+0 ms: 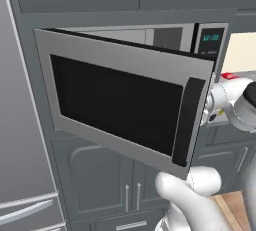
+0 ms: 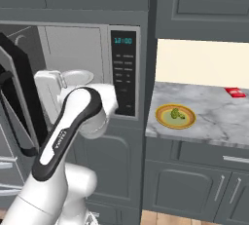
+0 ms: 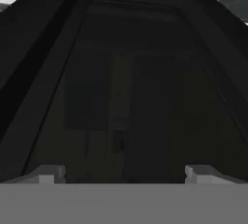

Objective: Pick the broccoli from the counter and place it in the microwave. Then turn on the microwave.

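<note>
Your broccoli (image 2: pixel 177 114) sits on the round yellow-orange dish (image 2: pixel 162 119), a small green clump near the dish's middle, and the dish rests on the grey marbled tabletop (image 2: pixel 214 117) close to its left front edge, just right of the tall cabinet column. A small red item (image 2: pixel 235 92) lies on the same tabletop, well apart from the dish toward the back right. To the left of the dish you have the microwave (image 2: pixel 124 75), with its black button panel and teal display facing you; its door (image 1: pixel 120 100) is swung partly open toward the left, so in the left base view you see the door's black window and its black curved handle (image 1: pixel 186 122) across most of the frame. Inside the open cavity, a white plate (image 2: pixel 80 77) shows behind the arm. The arm's white forearm reaches up in front of the cavity, with the hand pointing in toward the door side. In the hand view you can see two pale fingers (image 3: pixel 48 173) at the bottom edge, set wide apart with nothing between them, facing a dark surface that is probably the inner face of the door, though it is too dim to be sure. Grey cabinet doors (image 2: pixel 194 190) run beneath the tabletop.
</note>
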